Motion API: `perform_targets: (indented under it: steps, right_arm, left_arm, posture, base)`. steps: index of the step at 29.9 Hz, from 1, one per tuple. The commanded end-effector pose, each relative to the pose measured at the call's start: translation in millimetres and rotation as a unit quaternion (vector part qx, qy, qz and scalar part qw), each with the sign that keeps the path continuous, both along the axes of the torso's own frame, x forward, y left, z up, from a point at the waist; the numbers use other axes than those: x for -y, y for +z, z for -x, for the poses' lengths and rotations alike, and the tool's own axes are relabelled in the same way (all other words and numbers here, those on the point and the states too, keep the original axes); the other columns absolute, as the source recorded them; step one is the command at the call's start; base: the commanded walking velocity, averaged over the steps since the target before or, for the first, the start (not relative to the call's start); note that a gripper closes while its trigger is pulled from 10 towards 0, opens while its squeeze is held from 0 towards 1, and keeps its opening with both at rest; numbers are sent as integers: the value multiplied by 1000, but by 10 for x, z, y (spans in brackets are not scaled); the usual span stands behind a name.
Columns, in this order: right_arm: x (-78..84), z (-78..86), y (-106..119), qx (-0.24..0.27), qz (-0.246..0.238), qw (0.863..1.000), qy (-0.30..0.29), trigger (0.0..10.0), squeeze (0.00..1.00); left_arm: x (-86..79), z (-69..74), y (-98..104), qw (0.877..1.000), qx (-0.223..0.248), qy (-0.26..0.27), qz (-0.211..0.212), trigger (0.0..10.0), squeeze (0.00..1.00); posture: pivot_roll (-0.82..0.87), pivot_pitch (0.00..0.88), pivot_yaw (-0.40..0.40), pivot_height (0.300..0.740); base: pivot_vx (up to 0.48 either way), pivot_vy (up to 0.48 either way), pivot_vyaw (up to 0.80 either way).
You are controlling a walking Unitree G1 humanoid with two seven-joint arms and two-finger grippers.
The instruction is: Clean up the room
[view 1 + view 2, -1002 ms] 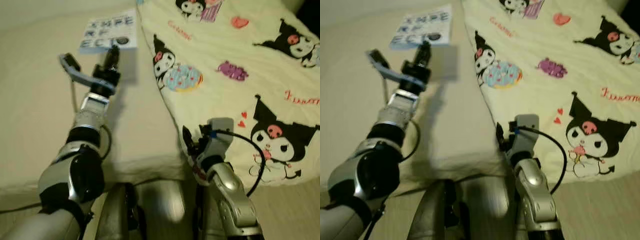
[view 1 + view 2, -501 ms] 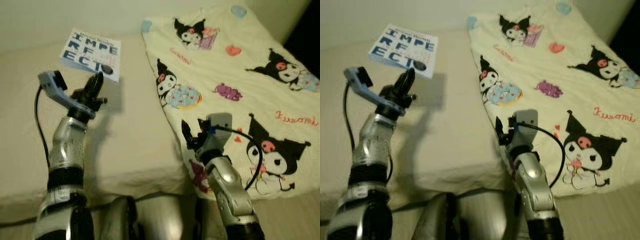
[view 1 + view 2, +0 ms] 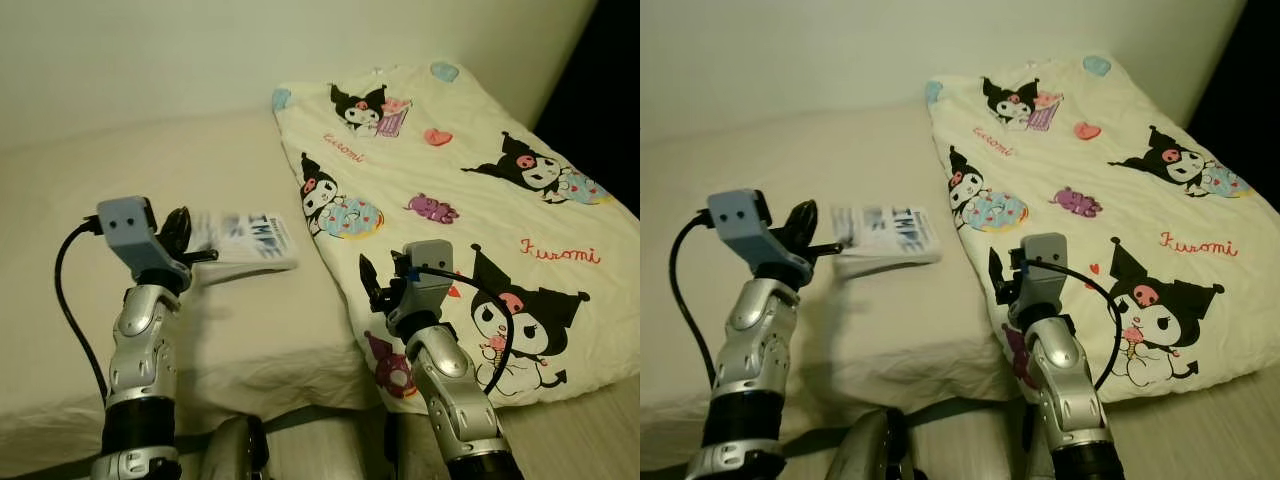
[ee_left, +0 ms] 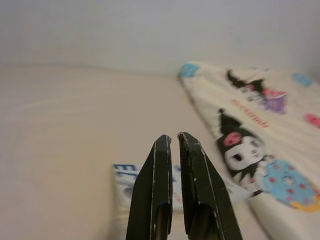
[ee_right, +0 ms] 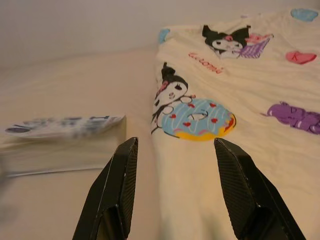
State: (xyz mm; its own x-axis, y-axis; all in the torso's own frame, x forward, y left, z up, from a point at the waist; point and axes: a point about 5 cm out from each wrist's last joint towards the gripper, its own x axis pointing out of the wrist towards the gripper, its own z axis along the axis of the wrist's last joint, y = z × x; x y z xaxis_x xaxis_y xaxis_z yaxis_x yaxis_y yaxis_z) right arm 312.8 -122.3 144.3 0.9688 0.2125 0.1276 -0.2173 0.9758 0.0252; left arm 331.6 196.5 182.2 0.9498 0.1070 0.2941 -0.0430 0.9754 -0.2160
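Left tool (image 3: pixel 185 228) nearly shut, clear of book (image 3: pixel 245 243) on bed (image 3: pixel 60 200); right tool (image 5: pixel 177 165) wide, empty. Book stiff, light; I'd pinch its spine edge.

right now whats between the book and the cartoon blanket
Nothing: in the left eye view a narrow strip of bare bed sheet separates the book from the blanket edge. The left gripper is at the book's other end.

L arm raised, forearm upright, left end effector (image 3: pixel 178 226) w/ fingers (image 4: pixel 162 190) pressed nearly together, R arm bent low, right end effector (image 5: pixel 180 187) fingers spread wide apart
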Motion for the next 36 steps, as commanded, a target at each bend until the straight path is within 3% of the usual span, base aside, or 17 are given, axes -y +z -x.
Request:
perform_targets:
  steps: [1, 22, 26, 27, 36]
  right_arm:
    - [-7, 29, -93, -13, 1, 1000, -1, 10000, 0]
    - [22, 3, -115, -15, -5, 1000, -6, 10000, 0]
    - [37, 2, -160, -27, -5, 1000, -10, 10000, 0]
    - [49, -10, -238, -49, 11, 999, -17, 10000, 0]
    - [65, -23, -350, -81, -2, 996, -34, 10000, 0]
  left_arm:
    - [-14, 35, -61, 1000, -14, 11, 1, 10000, 0]
    - [125, 7, -50, 999, -25, -2, -45, 10000, 0]
    - [157, 10, -148, 994, -50, -16, -95, 10000, 0]
    - [168, 10, -225, 988, -71, -23, -135, 10000, 0]
    - [91, 52, -390, 982, -118, -32, -147, 10000, 0]
  posture:
    - [-77, 136, 83, 591]
    - [-82, 122, 91, 591]
    - [-77, 107, 86, 591]
    - [-77, 107, 86, 591]
    - [-58, 115, 79, 591]
  base:
    - [0, 0, 0]
    - [0, 0, 0]
    - [0, 0, 0]
    - [0, 0, 0]
    - [0, 0, 0]
